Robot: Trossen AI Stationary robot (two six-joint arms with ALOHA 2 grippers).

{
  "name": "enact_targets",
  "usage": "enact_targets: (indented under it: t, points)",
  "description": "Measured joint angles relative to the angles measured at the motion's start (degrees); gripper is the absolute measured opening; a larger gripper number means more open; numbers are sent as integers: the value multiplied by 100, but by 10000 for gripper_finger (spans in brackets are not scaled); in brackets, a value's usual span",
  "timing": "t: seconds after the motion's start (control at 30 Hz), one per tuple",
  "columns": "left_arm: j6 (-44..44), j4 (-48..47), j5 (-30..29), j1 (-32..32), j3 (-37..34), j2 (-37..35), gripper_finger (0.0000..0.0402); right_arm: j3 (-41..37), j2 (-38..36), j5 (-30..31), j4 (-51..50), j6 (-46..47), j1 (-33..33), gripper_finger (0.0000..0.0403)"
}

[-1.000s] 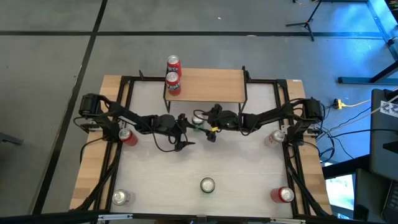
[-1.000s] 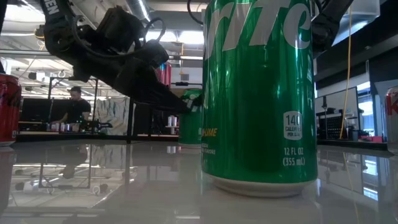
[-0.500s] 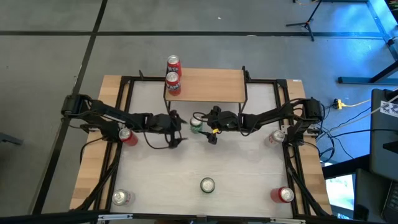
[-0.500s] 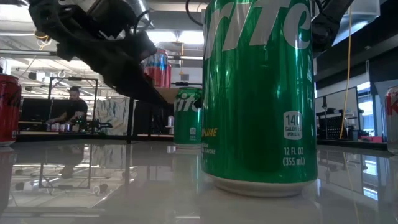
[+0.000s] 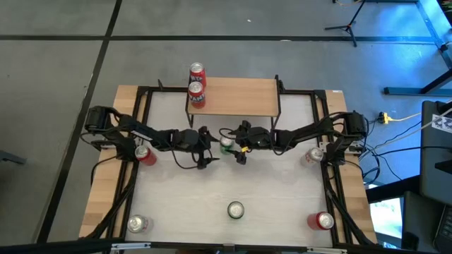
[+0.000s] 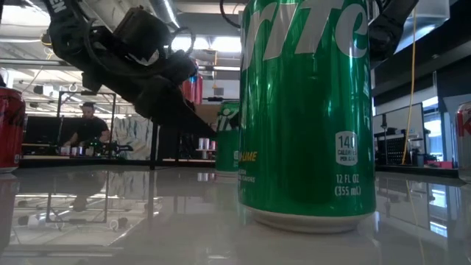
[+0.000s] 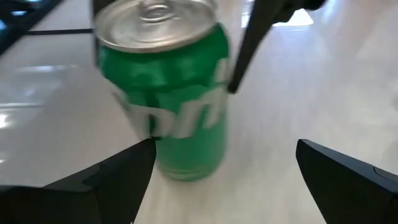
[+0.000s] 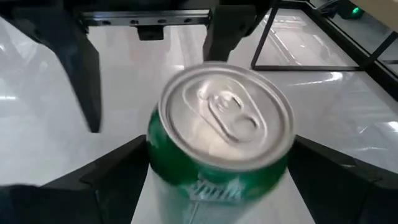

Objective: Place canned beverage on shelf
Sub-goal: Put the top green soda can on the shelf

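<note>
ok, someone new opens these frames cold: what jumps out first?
Probably the two grippers meeting mid-table over one green can: the right gripper is open with the can between its fingers, and the left gripper is open facing it from the other side. Next, the big green can filling the low view, standing near the table's front edge. Then the shelf behind, with two red cans at its left end.

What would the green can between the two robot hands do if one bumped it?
The green can stands upright and is tall and narrow, so a high bump might tip it. Being round, it would probably roll then. The white table looks shiny, so it may slide first.
</note>
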Motion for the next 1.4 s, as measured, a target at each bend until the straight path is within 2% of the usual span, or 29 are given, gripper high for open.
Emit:
enact_targets:
  t: [0.17, 0.27, 0.47, 0.73, 0.9, 1.0, 1.17, 1.4]
  points:
    - [-2, 87, 694, -3, 0, 0, 377, 0, 0, 215, -272, -179, -11, 360]
    - [-13, 103, 870, -19, 0, 0, 377, 0, 0, 227, -468, -288, -11, 360]
    - [-21, 73, 772, -37, 0, 0, 377, 52, -40, 115, -611, -262, -7, 360]
    - [-24, 12, 344, -37, 0, 0, 377, 345, -98, 91, -589, 23, -11, 360]
    - [-26, 11, 347, -37, 0, 0, 377, 358, -80, 90, -509, 33, -9, 358]
    - [-27, 12, 400, -46, 0, 0, 377, 358, -76, -18, -506, 37, -7, 340]
    - [-29, 37, 404, -92, 0, 0, 377, 357, -80, -210, -567, 32, -7, 286]
    - [-24, 68, 574, -102, 0, 2, 377, 350, -87, -798, -576, -462, -26, 293]
